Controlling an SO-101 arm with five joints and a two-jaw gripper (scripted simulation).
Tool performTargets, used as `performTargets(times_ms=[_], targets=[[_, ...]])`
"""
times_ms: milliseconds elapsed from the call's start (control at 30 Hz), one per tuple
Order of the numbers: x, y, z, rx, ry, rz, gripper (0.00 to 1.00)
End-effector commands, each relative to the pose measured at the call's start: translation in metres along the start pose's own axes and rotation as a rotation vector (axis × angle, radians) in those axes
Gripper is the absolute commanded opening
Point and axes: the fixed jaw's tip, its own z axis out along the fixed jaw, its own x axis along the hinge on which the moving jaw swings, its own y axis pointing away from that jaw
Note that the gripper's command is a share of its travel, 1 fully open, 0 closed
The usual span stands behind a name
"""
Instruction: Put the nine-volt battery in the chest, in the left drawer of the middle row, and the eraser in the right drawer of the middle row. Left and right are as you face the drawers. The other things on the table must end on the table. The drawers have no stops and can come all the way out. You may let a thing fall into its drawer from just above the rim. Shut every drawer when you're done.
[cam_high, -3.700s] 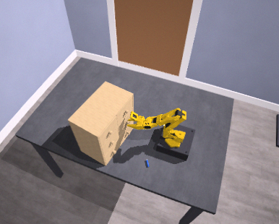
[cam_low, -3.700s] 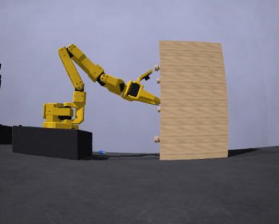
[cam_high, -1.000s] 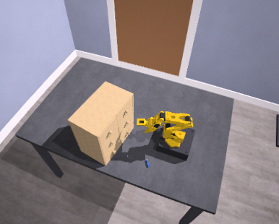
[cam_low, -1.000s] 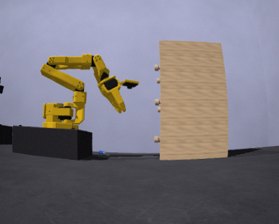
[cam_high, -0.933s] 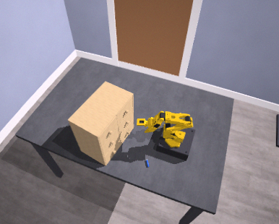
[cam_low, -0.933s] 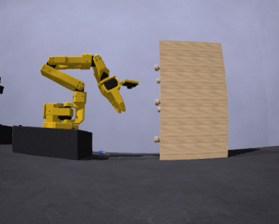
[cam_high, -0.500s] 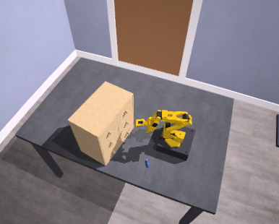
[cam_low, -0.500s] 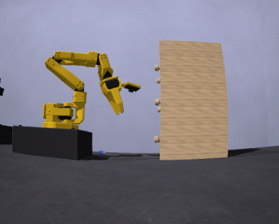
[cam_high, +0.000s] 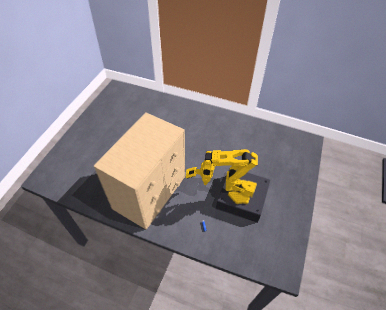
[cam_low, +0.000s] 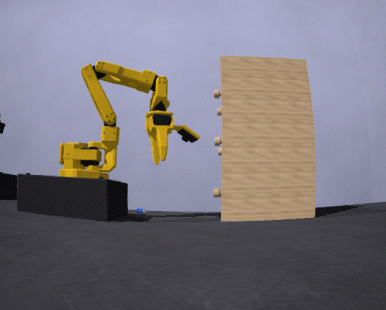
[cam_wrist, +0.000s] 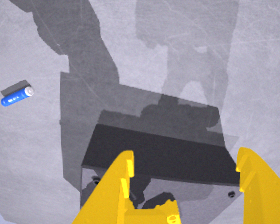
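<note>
The gripper (cam_low: 172, 145) is hanging jaws apart, empty, pointing down — open air separating it from the chest (cam_low: 267, 140). A blue cylinder (cam_high: 204, 226) is lying at the arm's 10 o'clock, long axis running roughly 3-to-9.

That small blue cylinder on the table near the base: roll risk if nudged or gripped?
Likely yes. The blue cylinder looks round and lies on its side on the table, so a sideways nudge would probably roll it. Small and smooth-looking, it might slip from the open gripper unless pinched across its middle.

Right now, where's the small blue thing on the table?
The small blue cylinder lies on the table in front of the arm's black base, apart from the chest; in the wrist view it sits at the left edge.
</note>
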Motion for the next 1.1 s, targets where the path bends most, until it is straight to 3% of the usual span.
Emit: performTargets(times_ms=[0,233,1067], targets=[[0.0012,-0.0012,-0.0002,-0.002,0.022,0.002,0.36],[0.0012,-0.0012,-0.0002,-0.002,0.022,0.002,0.40],[0.0012,-0.0012,-0.0002,-0.002,0.022,0.002,0.40]])
